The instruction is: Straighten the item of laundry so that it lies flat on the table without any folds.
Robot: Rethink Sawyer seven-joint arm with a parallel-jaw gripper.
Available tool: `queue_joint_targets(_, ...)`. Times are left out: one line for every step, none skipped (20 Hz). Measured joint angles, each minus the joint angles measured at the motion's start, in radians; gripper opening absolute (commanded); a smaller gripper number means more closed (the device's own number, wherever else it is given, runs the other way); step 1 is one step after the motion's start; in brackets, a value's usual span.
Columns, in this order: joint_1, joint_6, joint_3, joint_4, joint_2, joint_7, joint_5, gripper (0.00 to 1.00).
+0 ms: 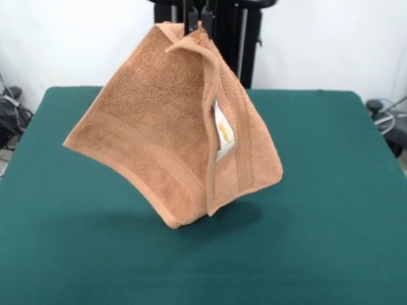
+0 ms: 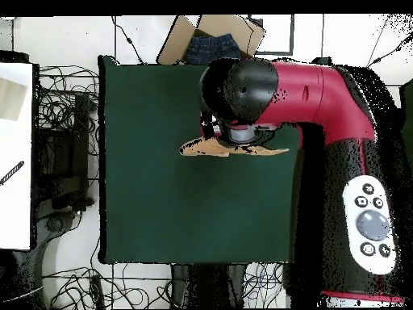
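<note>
towel (image 1: pixel 159 133) hanging from pincer (image 1: pixel 196 27), above table (image 1: pixel 331 210)

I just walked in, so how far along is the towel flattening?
Done: the towel is picked up, pinched at its top by the hand. In hand: it hangs folded over itself, white tag showing, above the table. Left: lowering it and spreading it flat, with no folds.

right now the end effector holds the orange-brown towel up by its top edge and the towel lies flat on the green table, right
Not quite. The end effector does hold the towel by its top edge, but the towel is not flat on the table: it hangs folded in the air, its shadow below it. The front view shows this.
</note>
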Motion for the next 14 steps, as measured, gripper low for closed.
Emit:
queue_joint_targets(0.000, 0.013, 0.004, -0.013, 0.001, 0.000, -0.001, 0.00)
queue_joint_targets(0.000, 0.024, 0.007, -0.023, 0.001, 0.000, -0.002, 0.00)
queue_joint_targets(0.000, 0.033, 0.009, -0.032, 0.001, 0.000, -0.003, 0.00)
queue_joint_targets(0.000, 0.045, 0.011, -0.044, 0.002, 0.000, -0.005, 0.00)
queue_joint_targets(0.000, 0.064, 0.014, -0.062, 0.002, 0.000, -0.007, 0.00)
queue_joint_targets(0.000, 0.073, 0.016, -0.071, 0.002, 0.000, -0.007, 0.00)
queue_joint_targets(0.000, 0.082, 0.018, -0.081, 0.002, 0.000, -0.008, 0.00)
queue_joint_targets(0.000, 0.091, 0.021, -0.090, 0.002, 0.000, -0.009, 0.00)
queue_joint_targets(0.000, 0.094, 0.023, -0.094, 0.002, 0.000, -0.010, 0.00)
queue_joint_targets(0.000, 0.110, 0.032, -0.112, 0.003, 0.000, -0.012, 0.00)
queue_joint_targets(0.000, 0.116, 0.035, -0.118, 0.003, 0.000, -0.012, 0.00)
queue_joint_targets(0.000, 0.119, 0.037, -0.123, 0.003, 0.000, -0.013, 0.00)
queue_joint_targets(0.000, 0.123, 0.038, -0.128, 0.003, 0.000, -0.013, 0.00)
queue_joint_targets(0.000, 0.134, 0.039, -0.142, 0.003, 0.000, -0.014, 0.00)
